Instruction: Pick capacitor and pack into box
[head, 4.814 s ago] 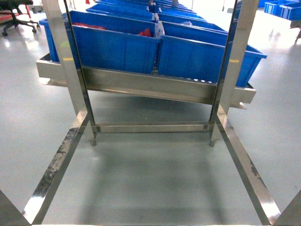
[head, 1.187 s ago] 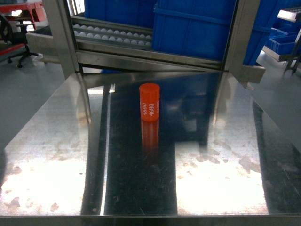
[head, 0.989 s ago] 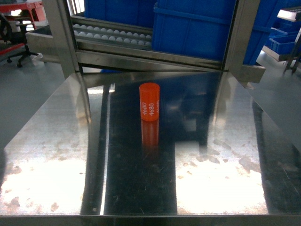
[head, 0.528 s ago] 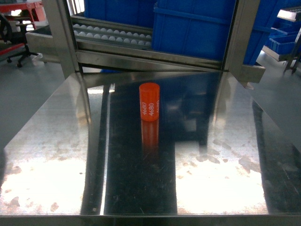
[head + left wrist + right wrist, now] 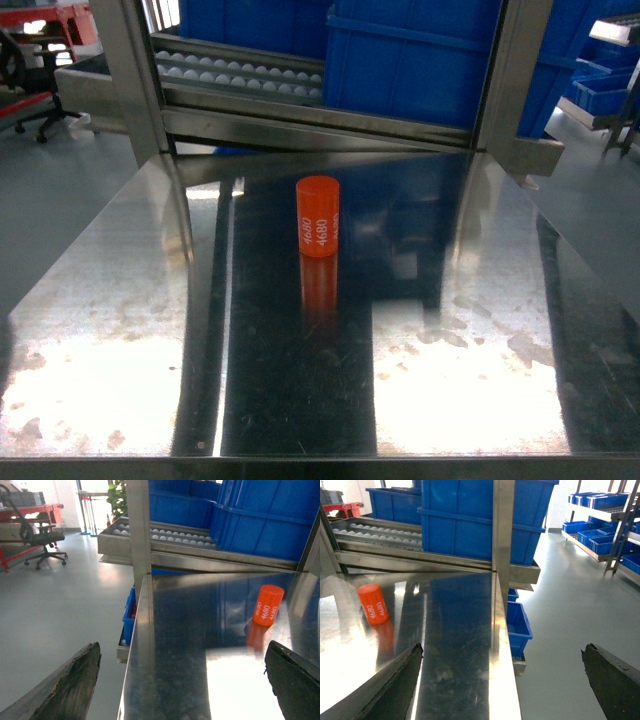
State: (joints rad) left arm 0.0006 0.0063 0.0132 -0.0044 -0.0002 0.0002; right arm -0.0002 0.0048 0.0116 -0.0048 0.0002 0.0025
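Presently, in the head view, the capacitor [image 5: 318,217] is seen standing upright on the steel desk [image 5: 470,330], a little toward 12 o'clock from the desk's middle, well apart from every edge. It is a short orange cylinder with a flat top and white "4680" print down its side. Blue bins [image 5: 420,60] on a roller rack [image 5: 240,75] are seen behind it at 12 o'clock. No box is seen in this view, and neither tool is in it.

In the left wrist view, the capacitor [image 5: 268,605] is found at about 2 o'clock, out on the desk. The left tool [image 5: 180,685] is shown released: one dark finger [image 5: 70,687] sits at 8 o'clock, the other at 4 o'clock, with nothing held between them.

In the right wrist view, the capacitor [image 5: 372,604] is found at about 10 o'clock. The right tool [image 5: 500,685] is likewise spread wide and empty, its finger [image 5: 392,685] low at 8 o'clock.

Handling, as judged: the body is taken to be rigid and light, with a smooth sleeve that may slip. Being narrow and upright on polished steel, it could be tipped or set rolling by a glancing touch. A hold across the curved side at mid-height, pads on opposite flanks, is judged the safest.
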